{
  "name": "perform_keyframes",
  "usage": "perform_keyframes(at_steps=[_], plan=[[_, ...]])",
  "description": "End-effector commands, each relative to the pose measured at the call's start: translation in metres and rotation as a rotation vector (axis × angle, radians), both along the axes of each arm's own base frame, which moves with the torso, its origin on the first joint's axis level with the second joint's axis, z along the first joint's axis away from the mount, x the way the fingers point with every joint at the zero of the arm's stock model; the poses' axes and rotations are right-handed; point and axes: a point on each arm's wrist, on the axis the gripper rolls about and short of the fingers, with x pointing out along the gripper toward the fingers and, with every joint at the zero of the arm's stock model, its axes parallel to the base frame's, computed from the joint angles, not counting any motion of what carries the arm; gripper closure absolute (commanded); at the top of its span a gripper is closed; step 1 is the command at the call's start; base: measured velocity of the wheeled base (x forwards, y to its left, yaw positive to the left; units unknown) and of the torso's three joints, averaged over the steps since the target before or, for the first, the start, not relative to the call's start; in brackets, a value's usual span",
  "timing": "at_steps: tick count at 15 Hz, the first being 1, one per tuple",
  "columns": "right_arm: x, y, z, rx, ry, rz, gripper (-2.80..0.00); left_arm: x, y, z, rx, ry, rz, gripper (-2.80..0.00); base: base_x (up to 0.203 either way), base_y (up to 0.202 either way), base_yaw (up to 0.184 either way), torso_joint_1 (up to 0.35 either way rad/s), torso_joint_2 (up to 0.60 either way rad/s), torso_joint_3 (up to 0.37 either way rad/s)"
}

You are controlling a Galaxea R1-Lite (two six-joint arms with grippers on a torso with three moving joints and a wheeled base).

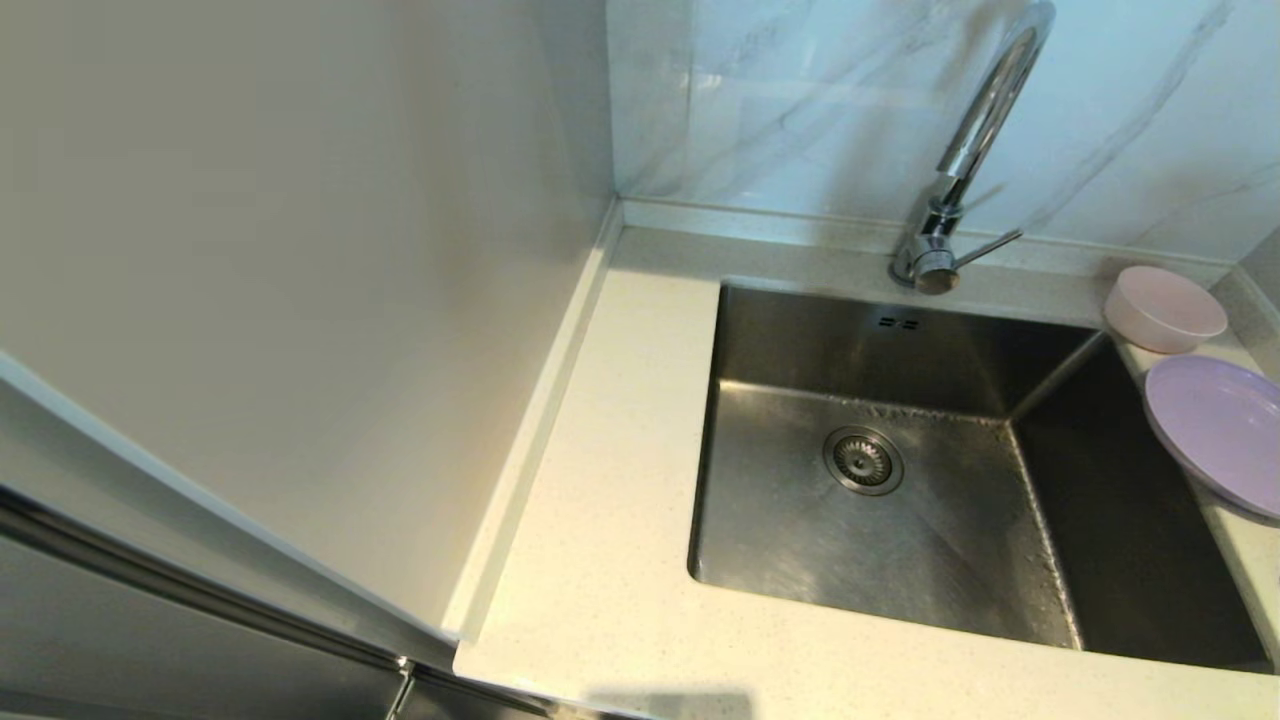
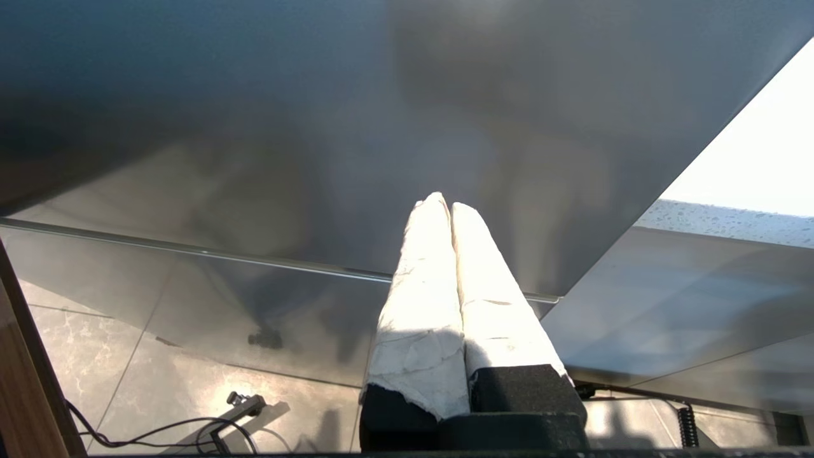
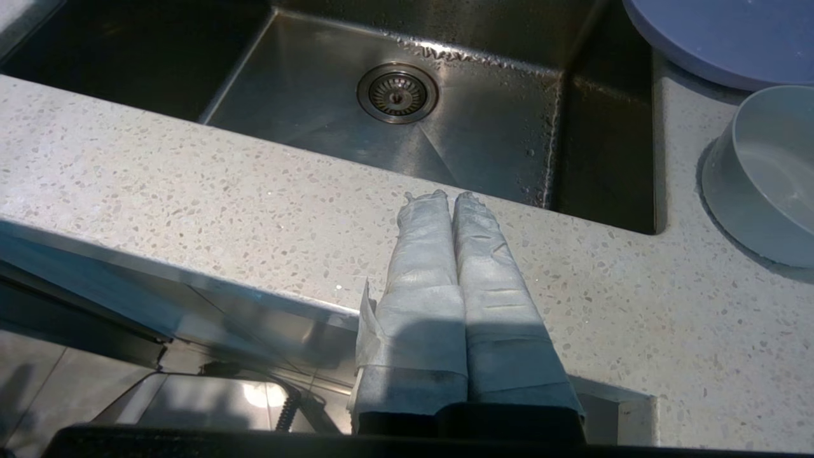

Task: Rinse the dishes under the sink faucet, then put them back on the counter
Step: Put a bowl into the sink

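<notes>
Marble-veined wall tiles back a cream speckled counter [image 1: 600, 420] into which the steel sink [image 1: 790, 540] is set, its strainer drain [image 1: 863, 460] dry-looking and the basin bare of dishes. Both dishes sit on the narrow counter strip at the sink's right: the pale pink bowl [image 1: 1164, 308] toward the back corner, the lilac plate [image 1: 1218, 430] just in front of it, its rim overhanging the basin edge slightly. The chrome gooseneck faucet [image 1: 975, 140] rises behind the sink, its thin lever [image 1: 985, 249] pointing toward the bowl. In the right wrist view the right gripper [image 3: 443, 197], fingers pressed together and holding nothing, hovers at the counter's front edge, with the plate [image 3: 725, 38] and bowl [image 3: 763, 178] ahead and off to one side; this arm is plainly the nearer one. The left gripper [image 2: 443, 207], likewise clenched on nothing, hangs above counter level beside a grey cabinet panel [image 2: 318, 127], well away from the dishes. Nothing stands between the right gripper and the plate; the faucet spout is the likeliest thing to crowd a lift over the basin.
</notes>
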Motion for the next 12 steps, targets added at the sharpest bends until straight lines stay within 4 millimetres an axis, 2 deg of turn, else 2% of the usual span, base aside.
perform_keyframes(at_steps=[1, 7, 8, 10, 12], plan=[[0.0, 0.0, -0.002, 0.008, 0.007, -0.001, 0.0, 0.0, 0.0, 0.0, 0.0, 0.0, 0.001, 0.0, 0.0, 0.0, 0.0, 0.0, 0.0, 0.0], [0.0, -0.001, -0.001, 0.038, 0.005, -0.027, 0.0, 0.0, 0.0, 0.0, 0.0, 0.0, 0.001, 0.0, 0.0, 0.0, 0.0, 0.0, 0.0, 0.0], [-0.001, -0.001, 0.005, 0.051, -0.011, -0.033, 0.0, 0.0, 0.0, 0.0, 0.0, 0.0, 0.001, 0.0, 0.0, 0.0, 0.0, 0.0, 0.0, 0.0], [-0.002, -0.001, 0.032, 0.093, -0.02, -0.054, 0.0, 0.0, 0.0, 0.0, 0.0, 0.0, -0.001, 0.0, 0.0, 0.0, 0.0, 0.0, 0.0, 0.0], [0.008, -0.001, 0.077, 0.18, 0.005, -0.072, 0.0, 0.0, 0.0, 0.0, 0.0, 0.0, 0.001, 0.0, 0.0, 0.0, 0.0, 0.0, 0.0, 0.0]])
